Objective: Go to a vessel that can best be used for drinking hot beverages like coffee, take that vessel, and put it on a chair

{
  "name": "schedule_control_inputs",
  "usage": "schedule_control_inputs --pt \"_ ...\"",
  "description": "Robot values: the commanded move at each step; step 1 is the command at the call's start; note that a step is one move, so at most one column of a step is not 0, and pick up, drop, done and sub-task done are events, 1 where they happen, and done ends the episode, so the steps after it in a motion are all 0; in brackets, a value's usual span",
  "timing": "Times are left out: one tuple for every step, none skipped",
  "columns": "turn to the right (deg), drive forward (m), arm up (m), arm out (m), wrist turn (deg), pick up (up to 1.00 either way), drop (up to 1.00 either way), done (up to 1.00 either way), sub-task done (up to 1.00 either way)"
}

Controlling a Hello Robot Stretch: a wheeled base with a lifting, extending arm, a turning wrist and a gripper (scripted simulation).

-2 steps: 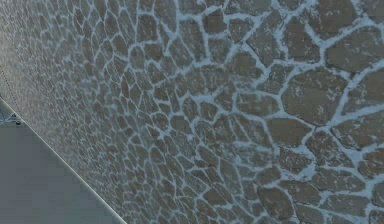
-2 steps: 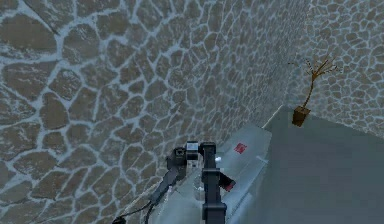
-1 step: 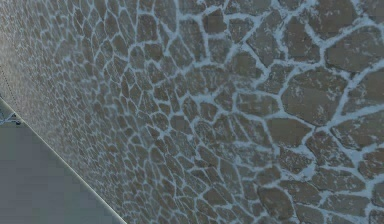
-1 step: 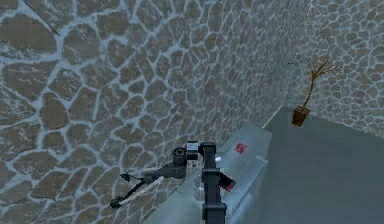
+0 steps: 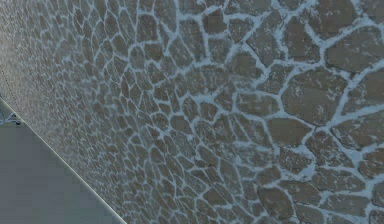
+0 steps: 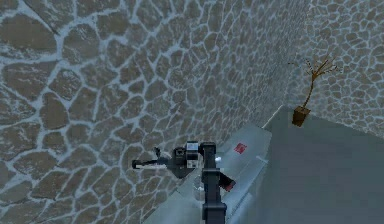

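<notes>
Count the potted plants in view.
1. A bare-branched potted plant stands at the arm side view's right, by the corner of the stone wall. More could be hidden outside both views.

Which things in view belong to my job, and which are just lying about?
Job:
- dark two-finger gripper on the dark square arm bar

Lying about:
- bare twig plant in a brown pot
- pale grey flat-topped unit with a small red patch
- brown cobbled stone wall

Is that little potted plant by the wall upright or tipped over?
Upright: the pot sits level, and its bare twigs rise above it.
</notes>
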Motion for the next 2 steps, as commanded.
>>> schedule_control_inputs --pt "0.0 0.0 0.0 0.0 45.0 0.0 0.0 0.0 0.0" --pt "0.0 0.0 0.0 0.0 24.0 0.0 0.0 0.0 0.0"
